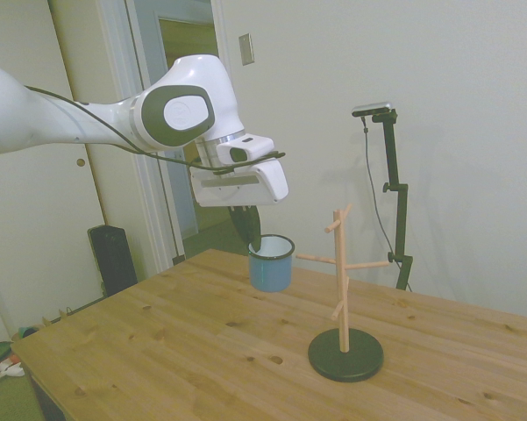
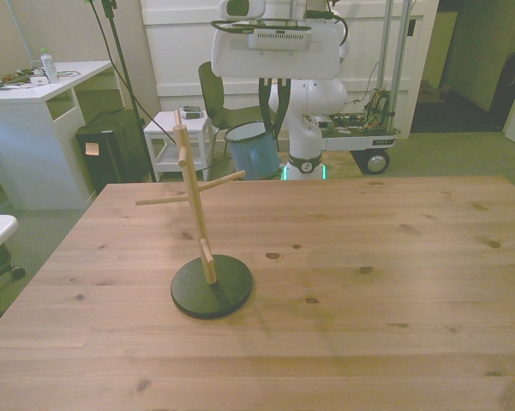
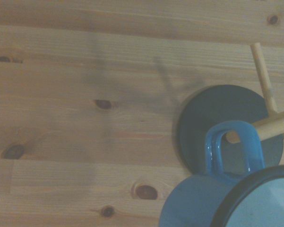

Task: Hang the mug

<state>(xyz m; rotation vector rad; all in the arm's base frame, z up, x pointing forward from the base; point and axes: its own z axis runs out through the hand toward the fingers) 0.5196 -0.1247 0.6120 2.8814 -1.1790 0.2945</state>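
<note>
Above the wooden table [image 1: 158,351], clear of its surface: one light-blue mug [image 1: 271,263], white inside with a thin dark rim, held in the air by the gripper [image 1: 248,230]. The dark fingers [image 1: 245,226] come down onto the mug's rim and are closed on it, one seeming to sit inside the cup. In the front view the mug [image 2: 252,150] hangs slightly tilted beneath the white arm [image 2: 274,43].

On the table: one mug stand [image 1: 344,298], a wooden post with several bare pegs on a round black base [image 1: 345,354]. In the side view the mug sits just beside the stand, about level with its side pegs, not touching them. In the front view the stand [image 2: 195,214] lies toward the front view's left of the mug.

Wrist view: the mug's loop handle [image 3: 232,149] (open side facing the stand) lies over the black base [image 3: 212,113], with a peg tip [image 3: 234,137] showing through the loop; whether the peg has entered it cannot be told.
</note>
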